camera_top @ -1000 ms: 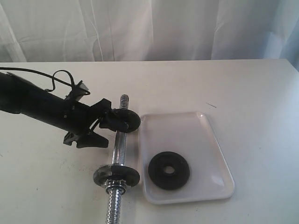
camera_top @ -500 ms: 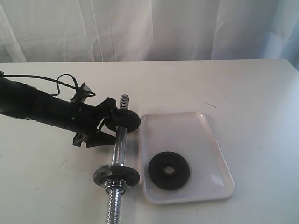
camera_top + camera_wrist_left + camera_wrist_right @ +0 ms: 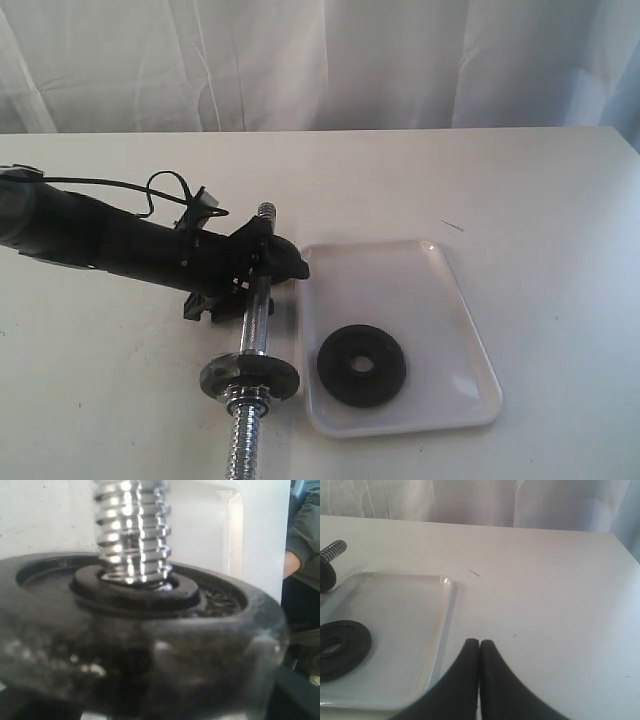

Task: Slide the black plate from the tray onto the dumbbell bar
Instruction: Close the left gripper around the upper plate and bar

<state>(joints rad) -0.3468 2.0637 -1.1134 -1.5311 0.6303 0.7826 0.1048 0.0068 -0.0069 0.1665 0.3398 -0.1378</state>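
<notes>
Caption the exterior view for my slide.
Left pincer at the bar's far collar; plate lies flat in the tray.

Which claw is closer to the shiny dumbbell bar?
Left. The left claw is right at the dumbbell bar, by its far collar. The right claw hangs shut above the table, with the white tray lying between it and the bar.

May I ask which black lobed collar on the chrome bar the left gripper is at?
The far collar, beside the white tray's corner; the near collar stands untouched.
</notes>
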